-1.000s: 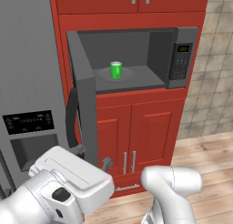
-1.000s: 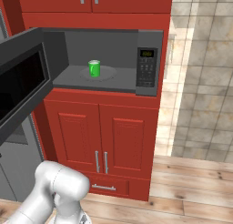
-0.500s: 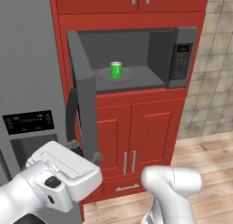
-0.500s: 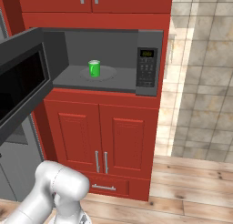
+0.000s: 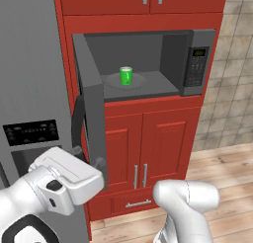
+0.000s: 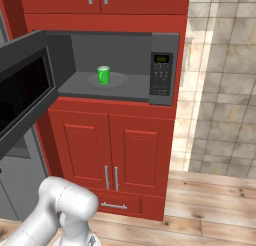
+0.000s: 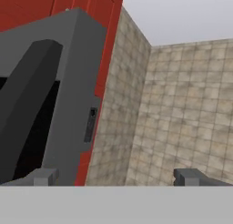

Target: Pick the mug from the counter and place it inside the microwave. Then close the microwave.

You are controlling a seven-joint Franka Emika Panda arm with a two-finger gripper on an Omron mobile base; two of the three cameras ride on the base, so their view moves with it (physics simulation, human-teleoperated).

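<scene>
Dark grey, the two small finger tips of the claw [image 7: 116, 176] are standing wide apart at the bottom of the hand view, with nothing between them. Just beyond the left tip [image 7: 44, 176], the grey door of the microwave [image 7: 68, 82] is filling that side, its black curved handle [image 7: 25, 91] running up across it. Past the door edge, a tan tiled wall [image 7: 182, 109] is showing.

From the left base view, the white arm's hand [image 5: 66, 175] is sitting low beside the swung-open door [image 5: 94, 118], close to its lower edge; whether it is touching the door I cannot tell.

The built-in grey microwave [image 5: 170, 64] is standing open in the red cabinet front [image 5: 148, 138], and its cavity is holding one thing: the small bright green cylindrical mug [image 5: 126, 76]. The mug is standing upright on the round turntable plate [image 5: 141, 82], its long axis vertical and its pale rim facing up, near the middle of the cavity floor. From the right base view, the mug [image 6: 103, 75] is sitting apart from both side walls, with the button panel and its small green display [image 6: 161, 72] to its right. A tall grey fridge [image 5: 29, 89] is standing to the left of the microwave.
</scene>
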